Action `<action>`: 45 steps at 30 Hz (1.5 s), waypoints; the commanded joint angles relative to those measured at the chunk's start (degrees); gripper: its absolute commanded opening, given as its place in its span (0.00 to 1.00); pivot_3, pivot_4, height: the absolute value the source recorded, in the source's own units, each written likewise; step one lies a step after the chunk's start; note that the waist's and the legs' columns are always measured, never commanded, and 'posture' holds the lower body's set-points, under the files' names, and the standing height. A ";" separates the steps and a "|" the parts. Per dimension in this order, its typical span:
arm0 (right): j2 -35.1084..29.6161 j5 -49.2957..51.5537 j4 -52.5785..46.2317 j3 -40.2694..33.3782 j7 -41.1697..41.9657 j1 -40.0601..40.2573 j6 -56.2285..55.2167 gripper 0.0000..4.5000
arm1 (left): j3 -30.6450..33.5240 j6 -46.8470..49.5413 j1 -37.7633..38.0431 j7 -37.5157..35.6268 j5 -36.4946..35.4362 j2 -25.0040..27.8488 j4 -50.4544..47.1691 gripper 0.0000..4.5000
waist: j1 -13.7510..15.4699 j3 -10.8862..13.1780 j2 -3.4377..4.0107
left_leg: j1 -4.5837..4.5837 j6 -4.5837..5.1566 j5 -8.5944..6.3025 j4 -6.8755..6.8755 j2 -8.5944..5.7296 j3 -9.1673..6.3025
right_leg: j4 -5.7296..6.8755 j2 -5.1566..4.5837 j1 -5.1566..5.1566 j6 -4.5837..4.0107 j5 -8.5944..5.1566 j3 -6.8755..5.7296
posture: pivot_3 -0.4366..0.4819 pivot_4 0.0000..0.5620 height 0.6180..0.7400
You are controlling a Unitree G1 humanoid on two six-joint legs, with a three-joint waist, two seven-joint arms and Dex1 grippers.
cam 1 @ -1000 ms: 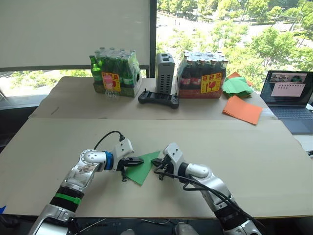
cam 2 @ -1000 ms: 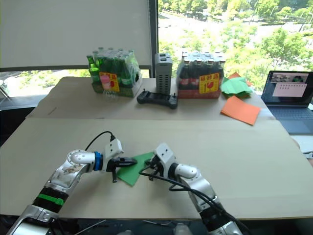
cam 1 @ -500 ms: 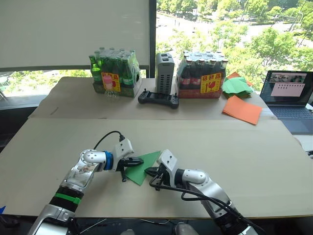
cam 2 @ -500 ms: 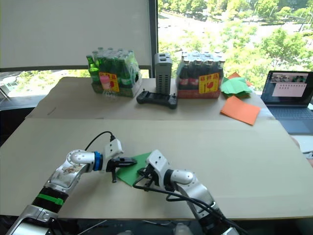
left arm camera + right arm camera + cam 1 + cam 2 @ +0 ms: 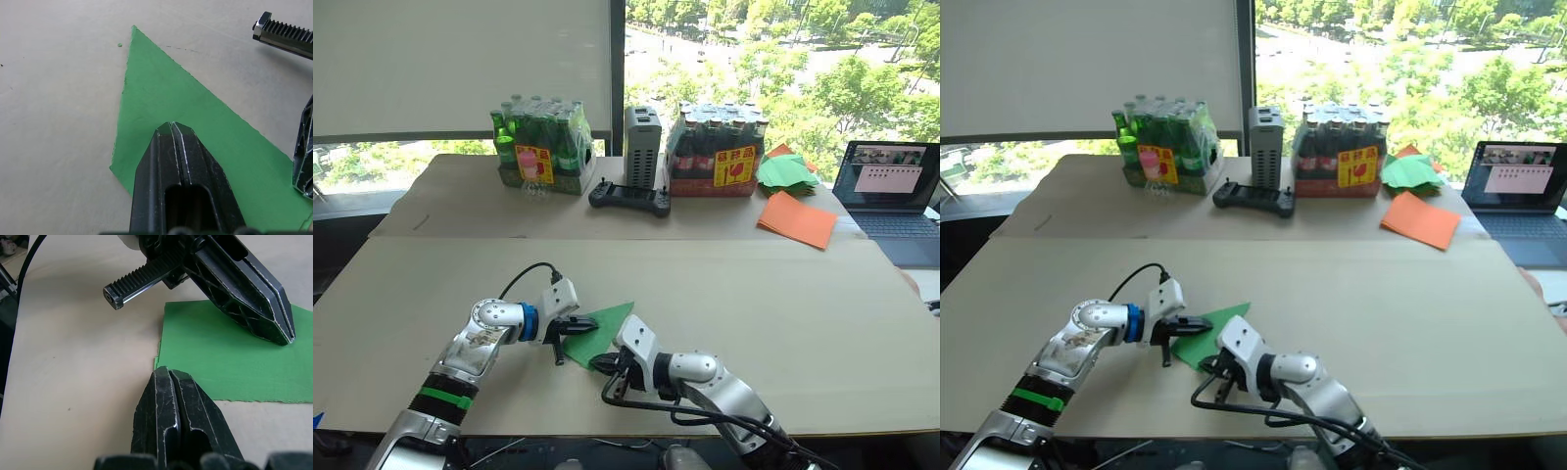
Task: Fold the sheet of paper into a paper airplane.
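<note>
The left gripper, closed and empty, presses the sheet of paper; the closed, empty right gripper sits at its near edge.

Bright daylight enters through the window far beyond the left gripper, overexposed; soft shadows, wrist views sharp.

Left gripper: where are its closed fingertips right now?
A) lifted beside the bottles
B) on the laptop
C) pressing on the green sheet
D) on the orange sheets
C: the left gripper has its fingers shut, tips down on the sheet, which lies flat on the table.
</note>
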 commanded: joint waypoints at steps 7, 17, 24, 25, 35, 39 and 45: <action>-1.17 -0.37 1.82 4.20 1.38 1.58 2.85 0.00 | -0.89 0.74 1.29 0.02 0.90 0.63 -0.78 0.00 | 0.00 0.00 0.00 | 0.00 0.00 0.00 0.00 0.00 0.00 | 0.00 0.00 0.00 0.01 -0.01 0.00 | 0.48 0.27 1.00; -1.54 10.20 -12.81 -11.80 0.47 -1.46 3.22 0.00 | 3.57 1.83 -1.94 -0.81 -2.48 2.49 -2.04 0.00 | 0.24 0.04 -0.04 | -0.24 0.00 0.00 0.01 -0.01 -0.02 | -0.01 -0.03 -0.18 -0.04 0.03 -0.01 | 0.48 0.27 1.00; -3.84 12.70 -18.83 -15.82 -2.87 -1.46 8.85 0.00 | 4.43 -5.35 -9.11 -7.74 -2.10 7.04 5.47 0.00 | 0.40 0.05 -0.03 | -0.39 0.00 0.00 0.00 -0.02 -0.12 | -0.06 -0.02 -0.27 -0.07 0.03 -0.13 | 0.48 0.27 1.00; -4.18 12.41 -18.74 -15.99 -3.37 -1.23 8.98 0.00 | 3.91 -7.26 -10.59 -9.04 -1.54 7.25 7.42 0.00 | 0.42 0.05 -0.03 | -0.40 0.00 0.00 0.01 -0.03 -0.10 | -0.08 -0.03 -0.27 -0.07 0.03 -0.13 | 0.48 0.27 1.00; -5.55 10.91 -14.77 -17.82 -7.45 -1.71 7.96 0.00 | -2.10 -53.02 -25.48 -16.81 7.18 2.75 33.30 0.56 | 0.88 0.07 -0.06 | -0.49 0.00 0.00 0.02 -0.05 -0.07 | -0.14 -0.05 -0.29 -0.08 0.04 -0.13 | 0.48 0.27 1.00; -5.81 10.98 -14.19 -17.85 -7.71 -1.88 7.64 0.00 | -4.02 -70.75 -30.46 -19.69 8.32 0.13 42.88 0.61 | 1.10 0.07 -0.06 | -0.51 0.00 0.00 0.02 -0.06 -0.03 | -0.20 -0.06 -0.28 -0.09 0.06 -0.11 | 0.48 0.27 1.00; -5.46 11.05 -13.68 -18.19 -8.51 -2.21 7.52 0.00 | -7.80 -84.08 -34.34 -22.01 10.65 -2.24 50.88 0.61 | 0.61 0.07 -0.07 | -0.52 0.01 0.00 0.04 -0.05 -0.05 | -0.17 -0.05 -0.28 -0.07 0.05 -0.10 | 0.48 0.27 1.00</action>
